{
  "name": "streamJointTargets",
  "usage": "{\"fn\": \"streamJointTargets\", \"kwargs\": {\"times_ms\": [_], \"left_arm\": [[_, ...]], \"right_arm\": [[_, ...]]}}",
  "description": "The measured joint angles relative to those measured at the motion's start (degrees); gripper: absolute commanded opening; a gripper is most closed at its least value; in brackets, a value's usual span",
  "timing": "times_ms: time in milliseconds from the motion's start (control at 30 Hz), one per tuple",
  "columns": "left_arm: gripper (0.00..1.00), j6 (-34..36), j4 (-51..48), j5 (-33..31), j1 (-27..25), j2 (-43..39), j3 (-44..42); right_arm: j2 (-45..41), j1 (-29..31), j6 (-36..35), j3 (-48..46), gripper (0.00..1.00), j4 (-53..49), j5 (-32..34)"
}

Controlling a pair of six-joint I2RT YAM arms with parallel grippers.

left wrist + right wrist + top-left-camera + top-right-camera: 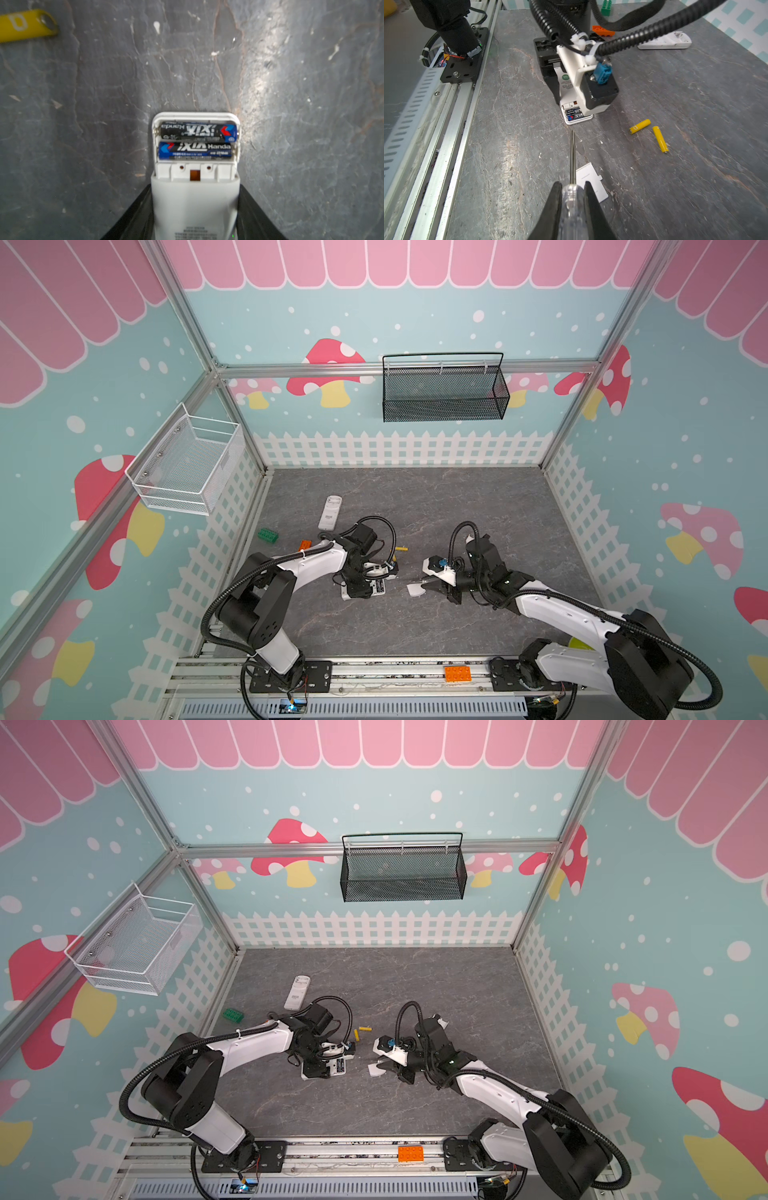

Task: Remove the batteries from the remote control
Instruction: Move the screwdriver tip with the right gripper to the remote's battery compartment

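Left gripper [195, 188]: its black fingers [137, 212] stand either side of the white remote [195, 207], close against its flanks. I cannot tell whether they press on it or merely bracket it. The remote lies flat on the grey table [457, 510], back side up, with its battery bay uncovered.

Batteries in the bay: the outer black battery [197, 132] and the inner black battery [195, 150] both sit seated, side by side across the remote.

Batteries out: the first yellow battery [640, 126] and the second yellow battery [660, 139] lie loose on the table just beside the remote's open end, at an angle to each other, near ends close together.

Right gripper [572, 185]: fingers clamped on the clear handle of the screwdriver [572, 209]. The shaft points at the open bay — the tip is near the remote's end and apart from it.

The white battery cover [593, 178] lies flat on the table under the screwdriver shaft, just beside the right gripper.

Other items noted: a second remote [330, 512] well off toward the far left, a green brick [267, 535] and an orange brick [305, 545] beside the left arm — none in contact with either gripper.
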Motion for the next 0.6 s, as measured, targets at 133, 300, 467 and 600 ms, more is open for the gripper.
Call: {"fn": "streamJointTargets", "kwargs": {"times_ms": [133, 300, 467, 600], "left_arm": [[0.7, 1.6, 0.5, 1.1, 0.6, 0.0, -0.2], [0.75, 2.4, 0.6, 3.7, 2.3, 0.0, -0.2], [0.71, 2.7, 0.6, 7.0, 2.5, 0.2, -0.2], [0.71, 2.6, 1.0, 9.3, 2.5, 0.7, -0.2]], "right_arm": [[3.3, 2.8, -0.5, 0.0, 0.0, 3.3, 0.7], [9.0, 5.8, -0.7, 1.4, 0.0, 6.8, 2.3], [14.6, 9.0, -0.5, 3.3, 0.0, 11.1, 3.9], [18.5, 10.1, -0.3, 5.1, 0.0, 13.1, 4.3]]}}
